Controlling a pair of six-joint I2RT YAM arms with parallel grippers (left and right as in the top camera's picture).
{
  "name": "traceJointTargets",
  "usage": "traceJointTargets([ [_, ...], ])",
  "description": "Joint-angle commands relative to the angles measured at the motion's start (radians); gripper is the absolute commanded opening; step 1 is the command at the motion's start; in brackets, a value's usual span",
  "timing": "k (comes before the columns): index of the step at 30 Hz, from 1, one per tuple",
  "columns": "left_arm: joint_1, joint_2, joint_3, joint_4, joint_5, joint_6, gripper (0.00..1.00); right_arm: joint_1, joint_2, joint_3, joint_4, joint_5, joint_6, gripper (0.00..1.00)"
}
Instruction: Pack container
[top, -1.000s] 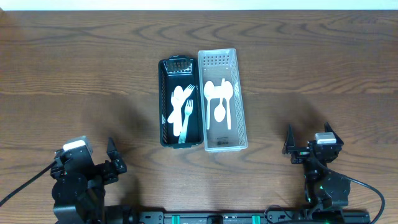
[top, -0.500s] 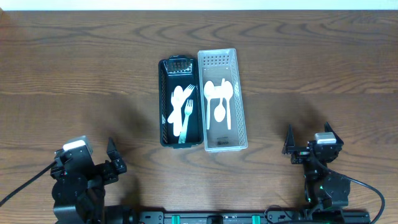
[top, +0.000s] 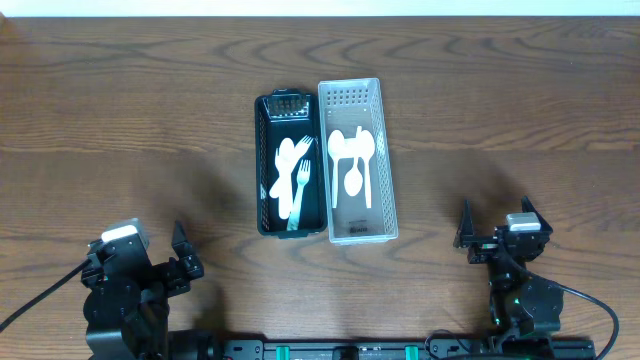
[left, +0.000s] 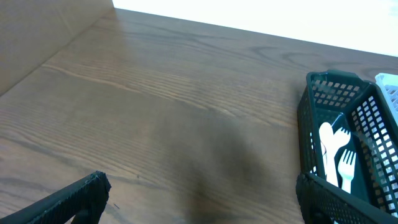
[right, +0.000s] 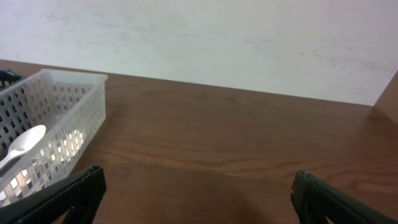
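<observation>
A dark green basket (top: 264, 160) holds white plastic forks (top: 295, 180) at the table's middle. A white basket (top: 385, 190) stands touching its right side and holds white plastic spoons (top: 354, 160). My left gripper (top: 180, 258) is open and empty near the front left edge, well apart from both baskets. My right gripper (top: 497, 232) is open and empty near the front right edge. The left wrist view shows the dark basket (left: 336, 87) with forks (left: 339, 158) at the right. The right wrist view shows the white basket (right: 74, 106) with a spoon (right: 25, 143) at the left.
Bare brown wood table (top: 130, 120) lies around both baskets. A white wall (right: 217, 37) stands beyond the table's far edge.
</observation>
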Motion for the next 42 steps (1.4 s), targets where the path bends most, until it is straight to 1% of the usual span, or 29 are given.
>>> traceJointTargets([
  [1, -0.003, -0.005, 0.002, 0.0, -0.005, -0.013, 0.98, 0.01, -0.006, -0.002, -0.004, 0.007, -0.011, 0.99],
  [3, -0.003, -0.007, 0.002, -0.017, -0.005, -0.013, 0.98, 0.01, -0.006, -0.002, -0.004, 0.007, -0.011, 0.99],
  [9, -0.003, -0.051, -0.003, -0.165, 0.03, -0.012, 0.98, 0.01, -0.006, -0.002, -0.004, 0.007, -0.011, 0.99],
  [12, -0.003, -0.08, -0.037, -0.143, 0.029, 0.012, 0.98, 0.01, -0.006, -0.002, -0.004, 0.007, -0.011, 0.99],
  [16, -0.003, -0.118, -0.131, -0.001, 0.029, 0.033, 0.98, 0.01, -0.006, -0.002, -0.004, 0.007, -0.011, 0.99],
  [19, -0.003, -0.135, -0.213, 0.144, 0.03, 0.038, 0.98, 0.01, -0.006, -0.002, -0.004, 0.007, -0.011, 0.99],
  [25, -0.003, -0.142, -0.367, 0.464, 0.033, 0.103, 0.98, 0.01, -0.006, -0.002, -0.004, 0.007, -0.011, 0.99],
  [29, -0.003, -0.142, -0.453, 0.619, 0.034, 0.142, 0.98, 0.01, -0.006, -0.002, -0.004, 0.007, -0.011, 0.99],
  [35, -0.003, -0.164, -0.549, 0.754, 0.033, 0.195, 0.98, 0.01, -0.006, -0.002, -0.004, 0.007, -0.011, 0.99],
  [38, -0.003, -0.212, -0.596, 0.764, 0.043, 0.195, 0.98, 0.01, -0.006, -0.002, -0.004, 0.007, -0.011, 0.99],
  [42, -0.003, -0.261, -0.64, 0.759, 0.103, 0.195, 0.98, 0.01, -0.006, -0.002, -0.004, 0.007, -0.011, 0.99],
])
